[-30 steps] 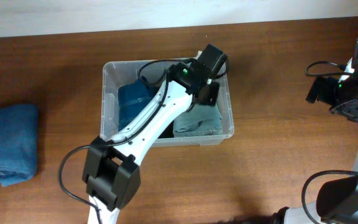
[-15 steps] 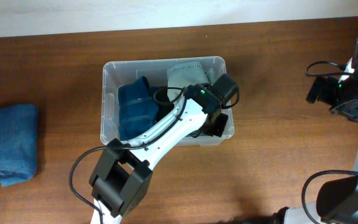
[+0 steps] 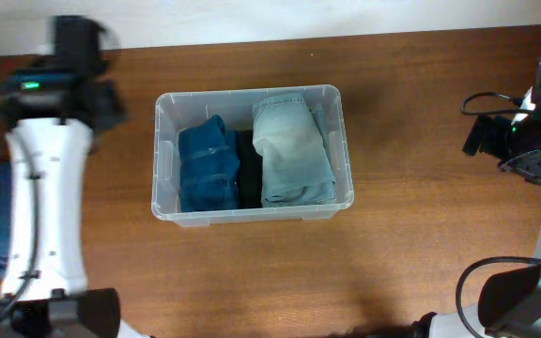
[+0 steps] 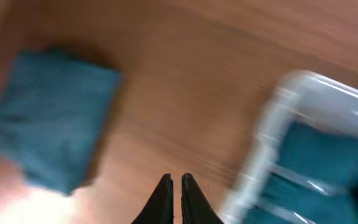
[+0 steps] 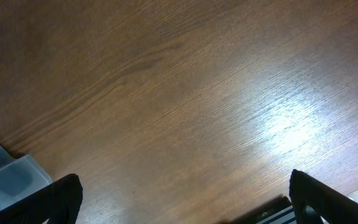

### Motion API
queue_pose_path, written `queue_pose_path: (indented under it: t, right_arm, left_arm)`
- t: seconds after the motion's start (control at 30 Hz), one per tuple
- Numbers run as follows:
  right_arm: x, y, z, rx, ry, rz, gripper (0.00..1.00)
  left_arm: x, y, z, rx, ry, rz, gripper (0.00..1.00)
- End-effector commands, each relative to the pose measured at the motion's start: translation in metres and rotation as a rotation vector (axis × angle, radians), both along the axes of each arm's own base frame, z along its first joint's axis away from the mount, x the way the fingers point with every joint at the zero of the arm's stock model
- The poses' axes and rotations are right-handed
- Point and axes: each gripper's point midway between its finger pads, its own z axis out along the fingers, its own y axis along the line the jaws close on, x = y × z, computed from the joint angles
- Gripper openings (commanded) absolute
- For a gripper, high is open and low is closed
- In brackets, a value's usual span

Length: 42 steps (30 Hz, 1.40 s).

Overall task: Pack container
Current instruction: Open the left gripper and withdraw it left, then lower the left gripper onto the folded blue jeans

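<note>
Wood-grain surface (image 3: 421, 244) stretches wide, and the container (image 3: 161, 160) sits near its middle, toward the far edge, already filled side to side by a dark blue bundle (image 3: 205, 169), a thin black piece (image 3: 247, 174) and a pale denim fold (image 3: 291, 150). Left arm (image 3: 40, 216) hangs over the left side, well apart from the container, partly covering the blue folded cloth (image 4: 48, 118) that lies out there on the wood. Its wrist view is smeared, yet the left fingers (image 4: 163, 199) show pressed together with nothing between them. The right fingers (image 5: 61, 199) stand wide apart over bare wood at the far right. From where I stand, the trouble ahead looks twofold: a pinch that catches only the top layer would let the cloth unfold, and with the floor of the container taken, pushing another piece in could shove the light plastic box or leave the cloth draped over the rim.
</note>
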Motion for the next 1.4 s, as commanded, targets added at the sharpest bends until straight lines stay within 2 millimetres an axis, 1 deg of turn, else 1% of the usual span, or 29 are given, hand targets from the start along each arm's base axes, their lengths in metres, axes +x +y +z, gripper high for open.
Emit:
queue_pose_path:
  t: [0.0, 0.03, 0.07, 0.17, 0.23, 0.27, 0.3, 0.33, 0.37, 0.53, 0.57, 0.63, 0.7, 0.73, 0.77, 0.8, 0.87, 0.93, 1.0, 1.03, 1.1, 1.17, 1.3, 1.37]
  right_arm:
    - [0.0, -0.003, 0.002, -0.01, -0.004, -0.01, 0.98]
    - [0.0, -0.003, 0.002, -0.01, -0.004, -0.01, 0.98]
    - [0.0, -0.003, 0.002, -0.01, -0.004, -0.01, 0.99]
    - [0.0, -0.003, 0.002, -0.01, -0.004, -0.01, 0.98]
    - [0.0, -0.003, 0.002, -0.01, -0.004, -0.01, 0.99]
    - [0.0, -0.003, 0.002, -0.01, -0.004, -0.01, 0.98]
    - [0.0, -0.003, 0.002, -0.01, -0.004, -0.01, 0.99]
    - [0.0, -0.003, 0.002, -0.01, -0.004, -0.01, 0.98]
    - [0.0, -0.003, 0.002, -0.01, -0.004, -0.01, 0.98]
    - [0.0, -0.003, 0.002, -0.01, -0.004, -0.01, 0.98]
    - [0.0, -0.003, 0.002, -0.01, -0.004, -0.01, 0.98]
    - [0.0, -0.003, 0.002, -0.01, -0.004, -0.01, 0.99]
    - [0.0, -0.003, 0.002, -0.01, -0.004, -0.01, 0.98]
    - [0.0, -0.003, 0.002, -0.01, -0.004, -0.01, 0.98]
    - [0.0, -0.003, 0.002, -0.01, -0.004, -0.01, 0.98]
    - [0.0, -0.003, 0.002, -0.01, -0.004, -0.01, 0.98]
    - [0.0, -0.003, 0.002, -0.01, -0.004, -0.01, 0.98]
    - [0.0, -0.003, 0.002, -0.01, -0.004, -0.01, 0.99]
    - [0.0, -0.003, 0.002, -0.01, -0.004, -0.01, 0.98]
    - [0.0, -0.003, 0.002, -0.01, -0.004, -0.01, 0.98]
    - [0.0, -0.003, 0.002, -0.01, -0.004, -0.01, 0.98]
    - [0.0, -0.003, 0.002, -0.01, -0.004, -0.01, 0.98]
    - [0.0, -0.003, 0.002, -0.01, -0.004, -0.01, 0.98]
    - [0.0, -0.003, 0.002, -0.01, -0.004, -0.01, 0.98]
  left_arm:
    - [-0.025, 0.09, 0.005, 0.045, 0.005, 0.23, 0.07]
    - [-0.038, 0.121, 0.005, 0.045, 0.003, 0.317, 0.07]
    - [-0.058, 0.158, 0.005, 0.043, 0.009, 0.423, 0.07]
    - [-0.11, 0.226, 0.0, 0.02, 0.01, 0.664, 0.07]
    - [-0.129, 0.245, -0.007, 0.005, 0.025, 0.753, 0.07]
    - [-0.145, 0.259, -0.017, -0.016, 0.051, 0.821, 0.07]
    - [-0.15, 0.263, -0.021, -0.023, 0.065, 0.838, 0.08]
    - [-0.161, 0.273, -0.032, -0.038, 0.102, 0.876, 0.07]
    - [-0.168, 0.28, -0.042, -0.058, 0.128, 0.899, 0.08]
    - [-0.183, 0.304, -0.093, -0.171, 0.214, 0.969, 0.08]
    - [-0.184, 0.308, -0.1, -0.177, 0.223, 0.976, 0.08]
    - [-0.184, 0.316, -0.112, -0.186, 0.235, 0.988, 0.18]
    - [-0.182, 0.322, -0.125, -0.199, 0.24, 0.991, 0.24]
    - [-0.178, 0.326, -0.134, -0.203, 0.243, 0.99, 0.31]
    - [-0.175, 0.328, -0.139, -0.208, 0.244, 0.976, 0.34]
    - [-0.168, 0.33, -0.147, -0.225, 0.244, 0.932, 0.38]
    - [-0.157, 0.332, -0.158, -0.247, 0.239, 0.853, 0.49]
    - [-0.148, 0.335, -0.165, -0.257, 0.23, 0.796, 0.63]
    - [-0.143, 0.34, -0.171, -0.254, 0.221, 0.769, 0.76]
    - [-0.141, 0.343, -0.175, -0.251, 0.216, 0.769, 0.8]
    - [-0.137, 0.346, -0.178, -0.244, 0.209, 0.746, 0.83]
    - [-0.125, 0.348, -0.184, -0.252, 0.188, 0.686, 0.86]
    - [-0.104, 0.35, -0.195, -0.246, 0.168, 0.571, 0.87]
    - [-0.101, 0.349, -0.203, -0.247, 0.18, 0.552, 0.87]
